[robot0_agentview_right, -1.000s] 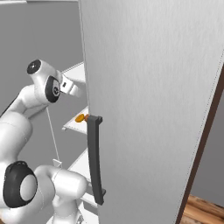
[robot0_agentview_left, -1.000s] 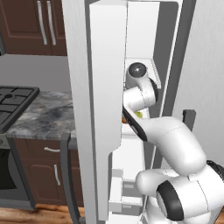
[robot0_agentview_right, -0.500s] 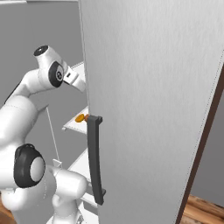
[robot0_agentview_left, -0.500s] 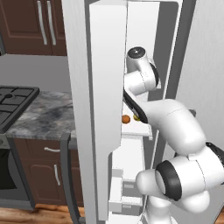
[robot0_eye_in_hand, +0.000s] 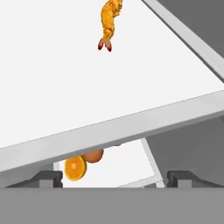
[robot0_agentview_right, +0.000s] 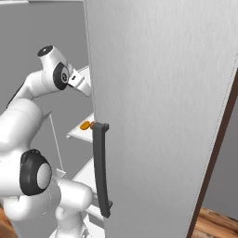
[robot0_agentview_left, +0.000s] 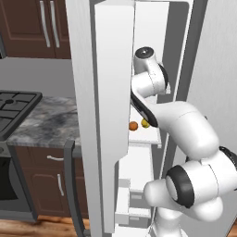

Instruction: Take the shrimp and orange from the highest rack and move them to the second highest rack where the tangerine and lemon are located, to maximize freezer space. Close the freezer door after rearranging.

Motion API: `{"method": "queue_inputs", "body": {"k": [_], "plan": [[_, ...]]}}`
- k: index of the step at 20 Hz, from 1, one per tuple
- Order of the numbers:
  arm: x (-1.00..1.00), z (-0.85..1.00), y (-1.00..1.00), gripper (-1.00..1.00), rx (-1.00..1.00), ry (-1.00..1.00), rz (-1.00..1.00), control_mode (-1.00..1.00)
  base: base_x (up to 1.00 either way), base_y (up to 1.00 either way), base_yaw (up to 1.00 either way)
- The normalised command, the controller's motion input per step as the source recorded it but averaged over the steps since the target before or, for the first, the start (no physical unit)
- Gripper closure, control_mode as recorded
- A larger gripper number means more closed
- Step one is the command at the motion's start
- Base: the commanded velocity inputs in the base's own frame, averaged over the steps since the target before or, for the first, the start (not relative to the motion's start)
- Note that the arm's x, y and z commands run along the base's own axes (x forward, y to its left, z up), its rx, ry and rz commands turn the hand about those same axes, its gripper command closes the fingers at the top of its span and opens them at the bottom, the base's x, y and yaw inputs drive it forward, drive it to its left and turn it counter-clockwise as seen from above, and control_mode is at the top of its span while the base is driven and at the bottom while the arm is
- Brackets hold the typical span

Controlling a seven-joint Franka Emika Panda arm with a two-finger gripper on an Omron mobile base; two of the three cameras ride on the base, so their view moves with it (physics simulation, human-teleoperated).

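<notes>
An orange-pink shrimp (robot0_eye_in_hand: 108, 25) lies on the white top rack (robot0_eye_in_hand: 52, 87), ahead of and above my gripper (robot0_eye_in_hand: 116, 177) in the hand view. Both fingertips (robot0_eye_in_hand: 48, 177) stand wide apart with nothing between them, so the gripper is open. Below the top rack's front edge, a cut orange-coloured fruit (robot0_eye_in_hand: 75, 168) and a round orange fruit (robot0_eye_in_hand: 92, 155) rest on the second rack. The left base view shows the tangerine (robot0_agentview_left: 133, 125) and the lemon (robot0_agentview_left: 145, 123) on that second rack (robot0_agentview_left: 150, 134). My hand (robot0_agentview_right: 81, 83) reaches in at top-rack height, its fingers hidden behind the door.
The big grey freezer door (robot0_agentview_right: 162, 93) with its dark handle (robot0_agentview_right: 101, 172) stands open on the right. A second door panel (robot0_agentview_left: 111, 115) flanks the arm on the left. White drawers (robot0_agentview_left: 134, 199) sit below the racks. A stone counter (robot0_agentview_left: 41, 122) lies to the left.
The arm has lifted from about second-rack height up to the top rack. The fruits on the second rack have not moved.
</notes>
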Motion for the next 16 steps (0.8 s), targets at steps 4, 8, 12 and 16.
{"method": "queue_inputs", "body": {"k": [4,8,12,16], "plan": [[0.21,0.09,-0.13,-1.0,0.02,-0.02,0.0,-1.0,0.0,0.0,0.0],[-0.17,0.46,-0.12,-1.0,0.0,-0.17,0.0,-1.0,0.0,0.0,0.0],[-0.27,0.56,-0.09,-1.0,0.0,-0.11,0.0,-1.0,0.0,0.0,0.0],[-0.05,0.59,-0.04,-1.0,0.0,-0.02,0.0,-1.0,0.0,0.0,0.0]]}}
